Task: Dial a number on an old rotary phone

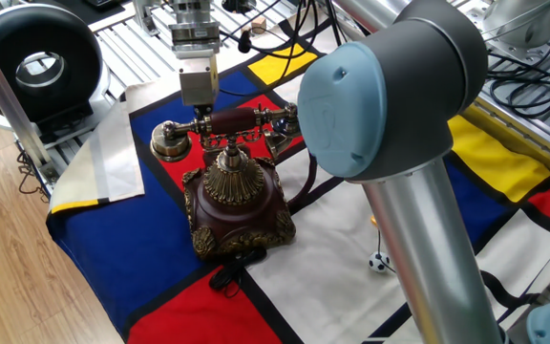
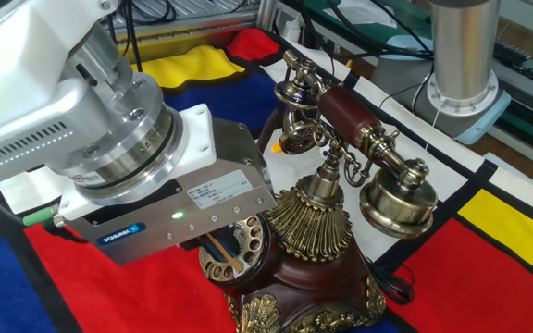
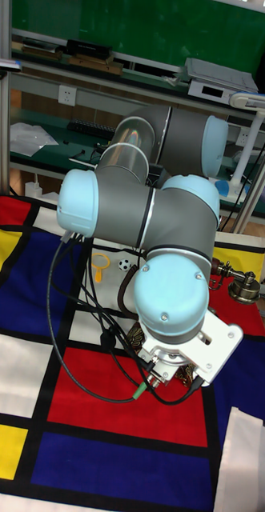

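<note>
Phone (image 1: pixel 237 205): maroon squarish base with ornate brass trim, upright on the coloured cloth.
Handset (image 2: pixel 354 129): maroon and brass, lying across the brass cradle.
Dial (image 2: pixel 234 254): brass, on the base's slanted front face.
Cord (image 1: pixel 308 182): dark, beside the base.

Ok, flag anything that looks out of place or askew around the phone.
Nothing stands out. The old rotary phone stands upright on the cloth, its handset resting across the cradle. The hand holds a thin stick into the dial.
</note>
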`<move>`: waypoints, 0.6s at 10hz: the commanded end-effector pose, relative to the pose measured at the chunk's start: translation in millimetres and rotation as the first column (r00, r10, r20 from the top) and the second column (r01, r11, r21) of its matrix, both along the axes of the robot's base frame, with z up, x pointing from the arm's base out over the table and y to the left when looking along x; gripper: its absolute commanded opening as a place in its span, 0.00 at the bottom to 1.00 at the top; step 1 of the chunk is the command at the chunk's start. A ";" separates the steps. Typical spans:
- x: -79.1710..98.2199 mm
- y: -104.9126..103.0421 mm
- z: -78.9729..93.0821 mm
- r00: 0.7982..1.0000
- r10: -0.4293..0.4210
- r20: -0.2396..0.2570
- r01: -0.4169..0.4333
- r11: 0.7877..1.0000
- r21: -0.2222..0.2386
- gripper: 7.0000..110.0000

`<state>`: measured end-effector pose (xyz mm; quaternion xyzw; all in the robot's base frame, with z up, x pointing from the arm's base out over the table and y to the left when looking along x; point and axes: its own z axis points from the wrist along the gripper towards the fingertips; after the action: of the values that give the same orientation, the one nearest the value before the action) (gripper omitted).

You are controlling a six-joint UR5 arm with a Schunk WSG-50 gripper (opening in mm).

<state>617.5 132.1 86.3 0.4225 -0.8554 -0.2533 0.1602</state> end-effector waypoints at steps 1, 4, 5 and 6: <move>-1.1 3.8 -1.7 1.000 -0.008 0.002 0.008 1.000 0.012 0.00; 13.7 -16.0 -3.2 1.000 -0.003 0.020 0.004 1.000 -0.026 0.00; 14.6 -11.1 -7.0 0.999 -0.027 0.030 0.028 0.999 -0.037 0.00; 15.3 -0.2 -12.5 0.998 -0.054 0.039 0.055 0.998 -0.033 0.00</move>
<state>627.1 124.6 79.0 0.4151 -0.8642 -0.2379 0.1558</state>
